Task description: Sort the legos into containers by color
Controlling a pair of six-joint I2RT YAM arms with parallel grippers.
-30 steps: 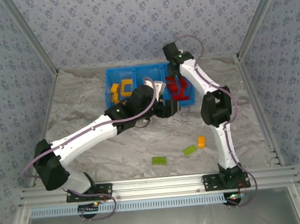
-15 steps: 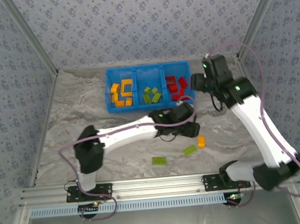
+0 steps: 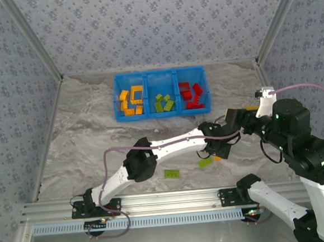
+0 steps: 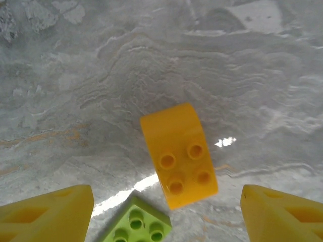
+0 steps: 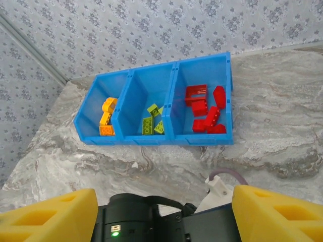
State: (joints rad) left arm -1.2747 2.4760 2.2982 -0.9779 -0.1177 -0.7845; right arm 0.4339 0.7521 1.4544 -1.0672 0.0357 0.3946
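An orange-yellow brick lies studs up on the grey marbled table, at about 5 o'clock from the blue bin in the overhead view. In the left wrist view one end of it is rounded and it shows four studs. A lime green brick lies just beside it at 7 o'clock; whether the two touch cannot be told. Another green brick lies apart, further toward 8 o'clock.

The left end effector hangs over the orange-yellow brick with its fingers spread wide, one on each side, and touches nothing.

The bin stands at the table's 12 o'clock edge. Its left compartment holds orange-yellow bricks, the middle one green bricks and the right one red bricks.

The right end effector is raised at the table's 3 o'clock side, facing the bin, with its fingers wide apart and empty.
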